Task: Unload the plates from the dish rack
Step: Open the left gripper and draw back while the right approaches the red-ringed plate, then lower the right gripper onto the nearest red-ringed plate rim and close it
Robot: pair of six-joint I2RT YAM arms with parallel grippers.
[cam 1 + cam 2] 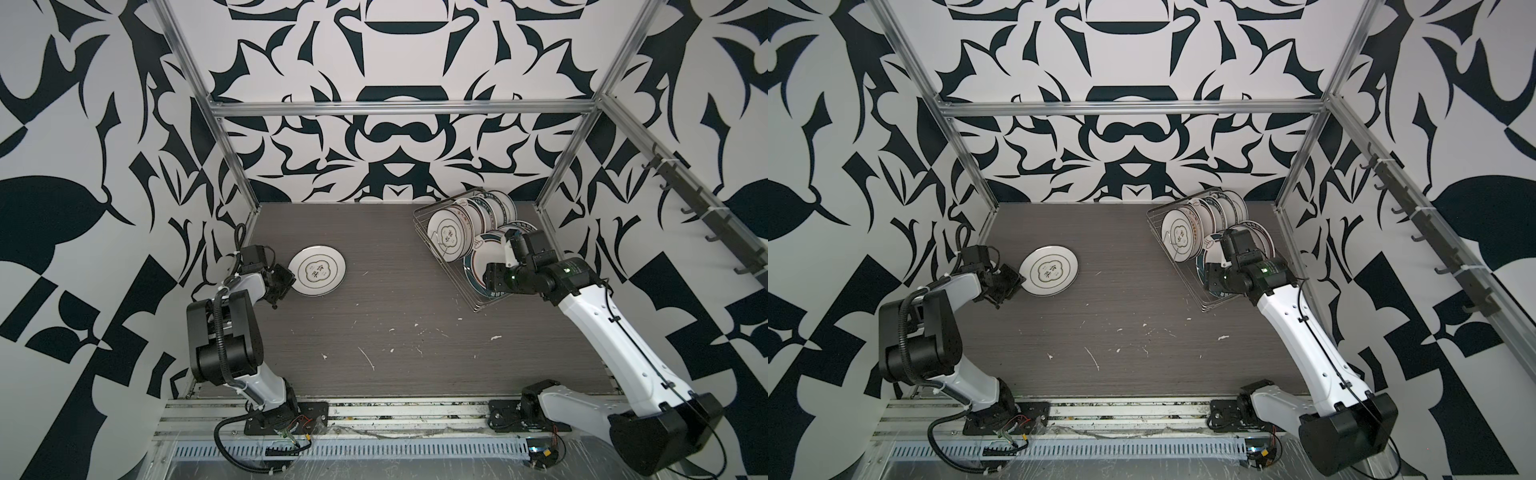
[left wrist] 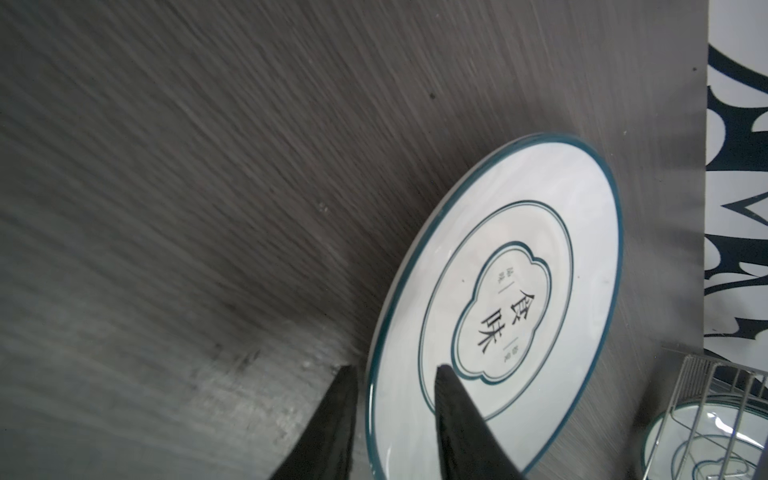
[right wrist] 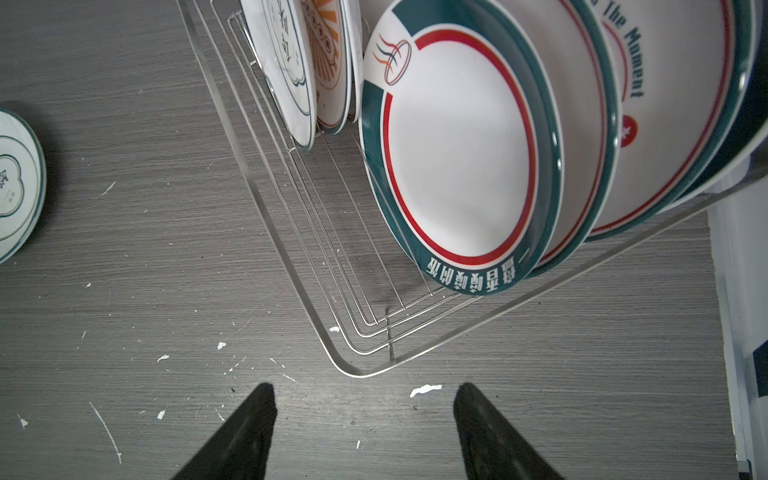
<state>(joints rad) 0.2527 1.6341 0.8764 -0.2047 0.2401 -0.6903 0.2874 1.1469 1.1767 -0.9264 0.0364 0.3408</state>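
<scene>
left pincer (image 2: 395, 369) parted astride plate (image 2: 540, 232) rim | right pincer (image 3: 365, 386) wide, empty | rear plates (image 1: 505, 205) overlapped

In both top views the right arm's wrist covers much of the large plates (image 1: 480, 251) at the near end of the dish rack (image 1: 482, 303). The small plates (image 1: 451, 232) at its far end overlap, all but the front one mere slivers, and the lettering is too small to read. The left gripper (image 1: 289, 286) overlaps the left rim of the plate on the table (image 1: 320, 269), fingertips hidden, so contact cannot be told. The right wrist view crops that plate to a sliver and cuts the racked ones off at its edge; the left wrist view shows the tabletop (image 2: 208, 166) smeared.
</scene>
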